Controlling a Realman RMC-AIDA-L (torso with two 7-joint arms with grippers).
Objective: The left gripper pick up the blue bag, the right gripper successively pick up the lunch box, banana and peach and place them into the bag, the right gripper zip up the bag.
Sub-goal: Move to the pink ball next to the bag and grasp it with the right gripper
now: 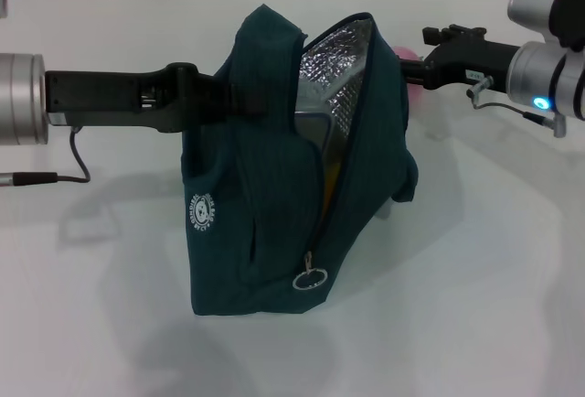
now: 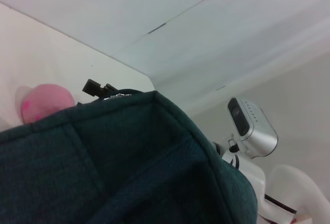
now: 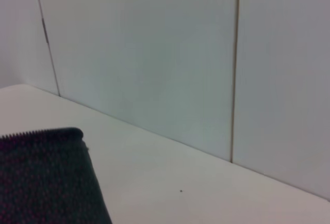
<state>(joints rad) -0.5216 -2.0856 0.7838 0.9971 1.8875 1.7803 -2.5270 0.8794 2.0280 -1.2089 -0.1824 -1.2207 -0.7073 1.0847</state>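
The blue bag [image 1: 274, 232] stands in the middle of the table, mouth open, silver foil lining [image 1: 343, 68] showing. My left gripper [image 1: 230, 95] reaches in from the left and is shut on the bag's upper side, fingertips buried in the fabric. Inside the opening I see a bluish rim of the lunch box [image 1: 311, 129] and a yellow sliver of the banana [image 1: 330, 179]. The zipper's ring pull [image 1: 311, 279] hangs low on the front. My right gripper [image 1: 411, 69] is at the bag's far right edge, level with the pink peach [image 1: 417, 95] [image 2: 44, 102]; the bag hides its fingertips.
A white wall with panel seams rises behind the white table [image 1: 494, 260]. The right wrist view shows only a corner of the dark bag fabric [image 3: 46, 182], the table and the wall. The left arm's cable [image 1: 78, 164] trails at the left edge.
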